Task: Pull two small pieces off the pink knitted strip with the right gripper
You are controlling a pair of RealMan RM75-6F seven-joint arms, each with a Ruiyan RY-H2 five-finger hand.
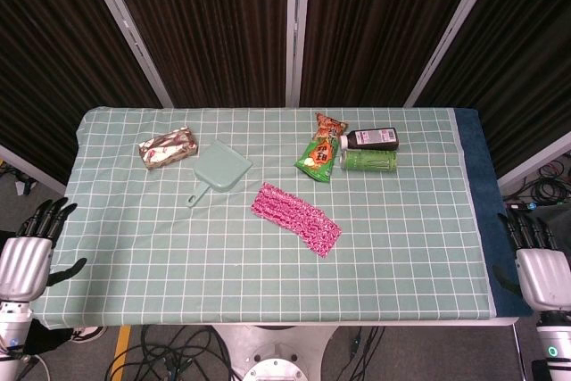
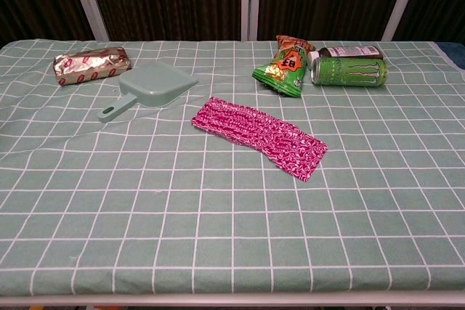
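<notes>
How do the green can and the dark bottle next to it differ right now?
The can is bright green and thick; the bottle is dark, slimmer, with a white cap. The can lies nearer the robot, the bottle behind it, partly hidden in the chest view. Both lie on their sides, side by side, beside the snack bags.

The knitted strip (image 2: 259, 138) lies mid-table, dustpan (image 2: 150, 86) behind-left, can (image 2: 349, 72) behind-right.

The green can (image 2: 349, 71) seemingly bears Monster's claw mark; nothing else legible.

Pink strip (image 2: 259, 136) flat mid-table, dustpan (image 2: 151, 86) left, can (image 2: 349, 72) behind.
</notes>
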